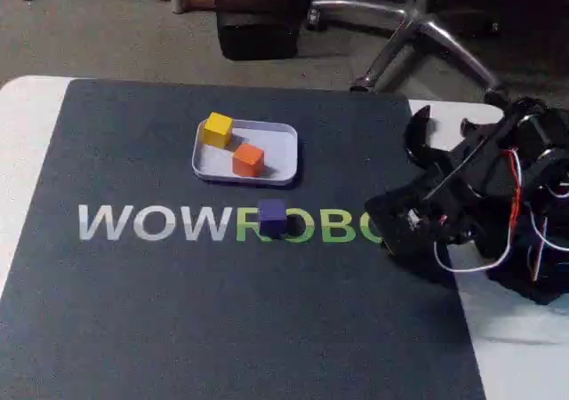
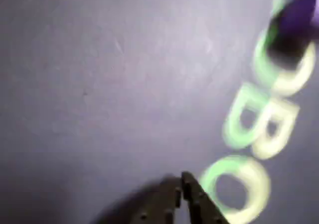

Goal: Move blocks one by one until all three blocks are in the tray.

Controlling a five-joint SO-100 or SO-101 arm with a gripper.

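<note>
The black arm [image 1: 480, 200] is seen folded low at the right edge of the dark mat [image 1: 178, 311] in the fixed view; in the wrist view its fingers [image 2: 192, 196] are pressed together, holding nothing. The dark purple block [image 1: 271, 216] sits on the mat's lettering [image 1: 160, 223], just before the white tray [image 1: 283, 164]. Within the tray lie the orange block [image 1: 248, 159] and the yellow block [image 1: 217, 130].

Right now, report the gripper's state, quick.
Gripper: shut, holding nothing, fingertips together above the mat; the purple block sits on the mat apart from it.
</note>
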